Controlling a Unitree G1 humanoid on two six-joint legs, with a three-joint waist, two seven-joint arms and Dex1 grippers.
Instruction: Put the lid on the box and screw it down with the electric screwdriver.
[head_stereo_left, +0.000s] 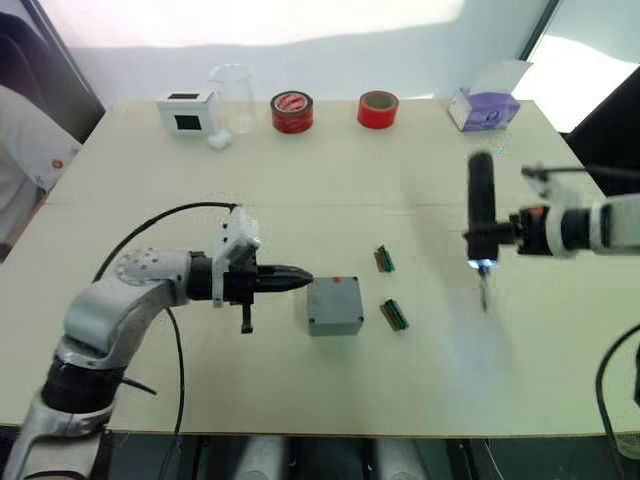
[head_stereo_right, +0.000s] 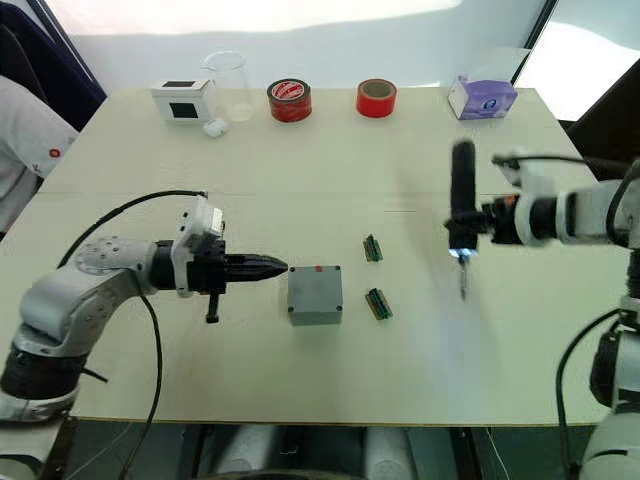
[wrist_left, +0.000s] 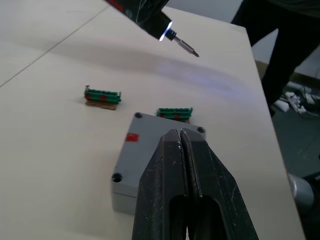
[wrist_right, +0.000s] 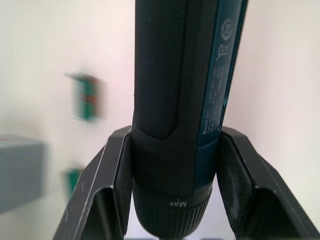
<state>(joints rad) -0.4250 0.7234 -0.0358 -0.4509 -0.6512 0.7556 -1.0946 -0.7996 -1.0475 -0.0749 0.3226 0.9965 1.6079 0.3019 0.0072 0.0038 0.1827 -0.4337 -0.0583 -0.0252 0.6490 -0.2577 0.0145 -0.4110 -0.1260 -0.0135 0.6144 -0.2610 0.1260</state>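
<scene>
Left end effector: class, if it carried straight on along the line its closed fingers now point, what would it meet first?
Most likely the box. The left end effector, shut and empty, points at the box's near upper edge. Its height above the box top is unclear, so it might skim over the lid.

The box (head_stereo_left: 334, 306) sits on the worktop (head_stereo_left: 330, 190); the left gripper (head_stereo_left: 300, 281), fingers together, points at it, while the right gripper (head_stereo_left: 492, 236) holds the electric screwdriver (head_stereo_left: 481, 215) at a slant well beyond it.
</scene>
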